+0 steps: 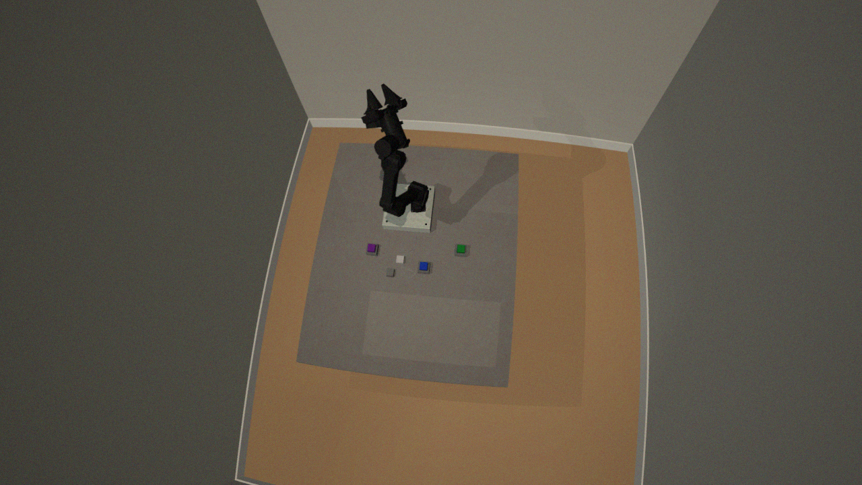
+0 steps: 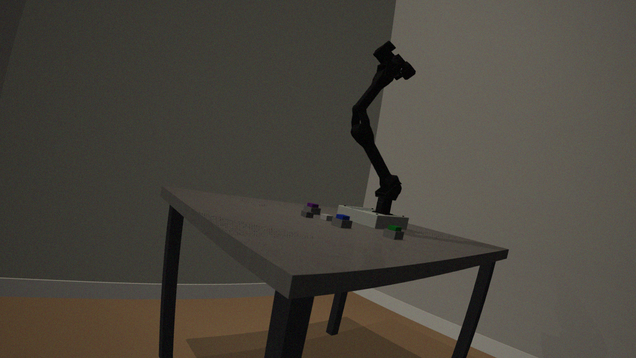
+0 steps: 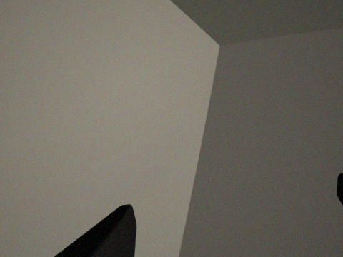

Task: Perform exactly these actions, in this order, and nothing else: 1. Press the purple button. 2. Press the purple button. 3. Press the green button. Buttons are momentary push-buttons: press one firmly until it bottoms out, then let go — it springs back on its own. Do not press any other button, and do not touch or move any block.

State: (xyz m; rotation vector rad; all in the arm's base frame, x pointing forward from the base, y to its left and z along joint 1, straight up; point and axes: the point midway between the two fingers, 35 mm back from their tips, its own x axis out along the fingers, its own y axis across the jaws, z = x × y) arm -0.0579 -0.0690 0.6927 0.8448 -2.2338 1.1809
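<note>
The purple button (image 1: 372,248) (image 2: 312,205) stands on its grey housing, in front of the arm's base and to the left in the top view. The green button (image 1: 460,248) (image 2: 394,227) stands on its housing to the right of the base in that view. Both caps stand raised. My gripper (image 1: 376,87) (image 3: 236,200) is open and empty, with its fingers wide apart. It is raised high above and behind the base, far from both buttons, and the wrist view shows only walls between its fingers.
A blue button (image 1: 423,265) (image 2: 342,217) stands between the other two buttons. A white block (image 1: 400,259) (image 2: 326,217) and a grey block (image 1: 390,272) (image 2: 307,214) lie between the purple and blue buttons. The arm's pale base plate (image 1: 407,228) (image 2: 391,221) is behind them.
</note>
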